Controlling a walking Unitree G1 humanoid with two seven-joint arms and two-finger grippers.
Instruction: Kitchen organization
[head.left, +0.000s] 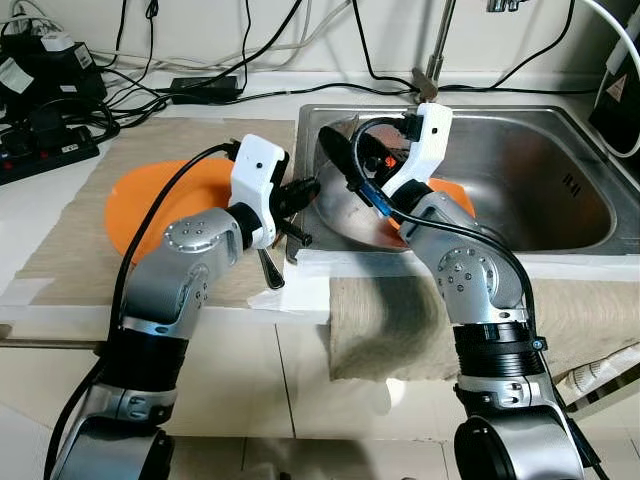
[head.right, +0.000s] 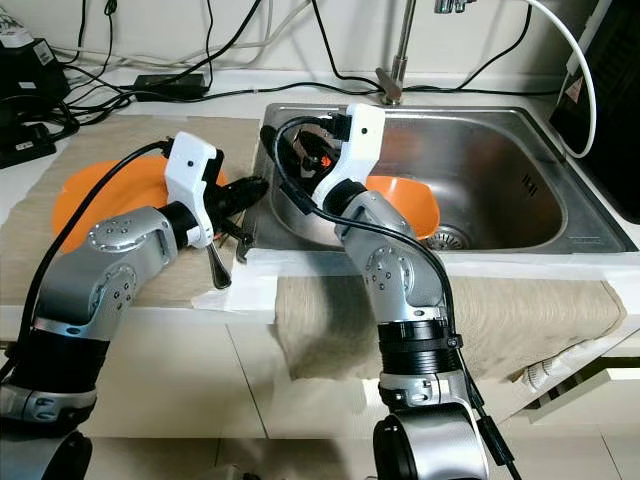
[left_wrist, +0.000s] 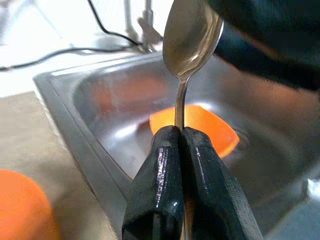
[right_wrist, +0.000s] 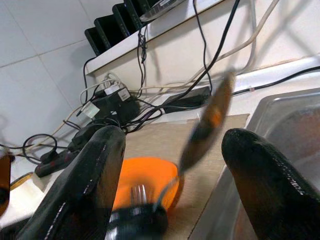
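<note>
the left gripper is pinched tight on the thin handle of a metal spoon. in the left wrist view its two black fingers are pressed together with the handle squeezed between them. the spoon runs long and straight out past the fingertips, with its bowl at the far end, out over the sink. behind the left gripper, on the mat, lies an orange plate.

just past the spoon's bowl waits the right gripper. its two fingers are spread wide apart and hold nothing. in the right wrist view the spoon sits in the gap between them, a bit blurry, with its bowl end pointing up toward this gripper. the spoon looks close to the fingers but i cannot tell if it touches either one. below the right gripper an orange bowl rests in the sink.

so the two grippers face each other at the sink's near left corner, with the spoon's long line running from one to the other. it looks like a hand-over: the right gripper is near enough to close on the bowl end, and it should grip before the left lets go.
</note>
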